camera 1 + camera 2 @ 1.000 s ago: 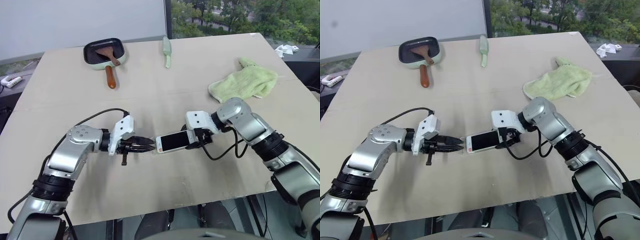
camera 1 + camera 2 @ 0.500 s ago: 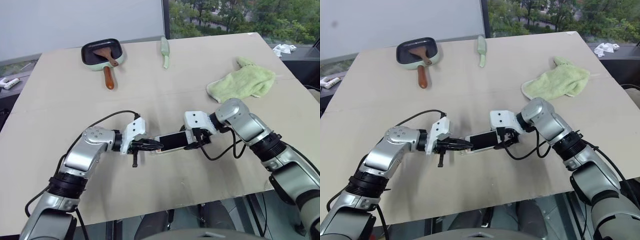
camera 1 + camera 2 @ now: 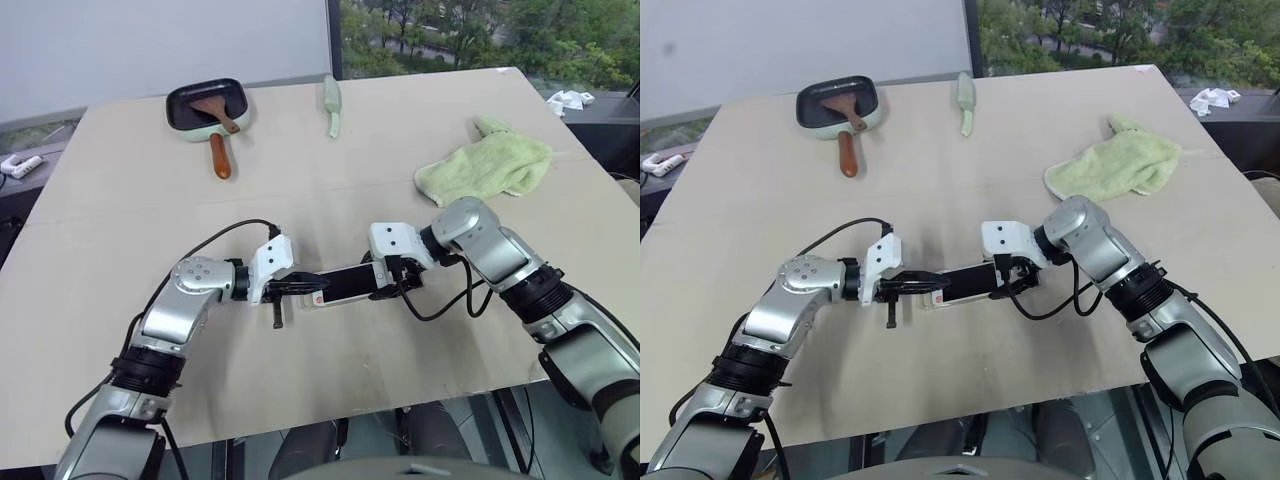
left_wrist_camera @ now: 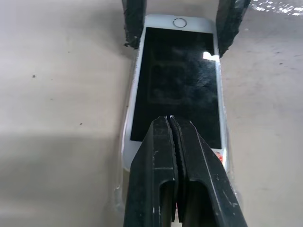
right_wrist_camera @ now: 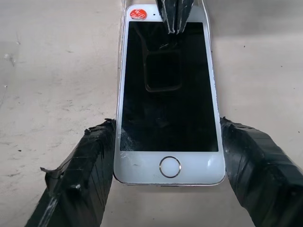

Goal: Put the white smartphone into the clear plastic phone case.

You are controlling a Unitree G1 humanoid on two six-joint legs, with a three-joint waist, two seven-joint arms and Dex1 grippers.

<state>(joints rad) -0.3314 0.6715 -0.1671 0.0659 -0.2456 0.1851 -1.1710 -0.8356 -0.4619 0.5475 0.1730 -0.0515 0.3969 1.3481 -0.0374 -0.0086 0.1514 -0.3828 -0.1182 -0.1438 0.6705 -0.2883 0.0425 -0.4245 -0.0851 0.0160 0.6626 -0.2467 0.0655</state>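
white smartphone [image 5: 168, 99] lies mid-desk [image 3: 120, 250] toward its near edge, pinched across its width by right gripper [image 5: 168, 165]. left gripper [image 4: 173, 120], fingers pressed together, touches the screen; left wrist view reveals clear plastic phone case [image 4: 124, 156] rim.

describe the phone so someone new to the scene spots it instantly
On the tan table, look near the front edge, where the two arms meet. The phone lies flat between the left gripper and the right gripper. It is a slim white slab with a black screen, a round button and a red sticker.
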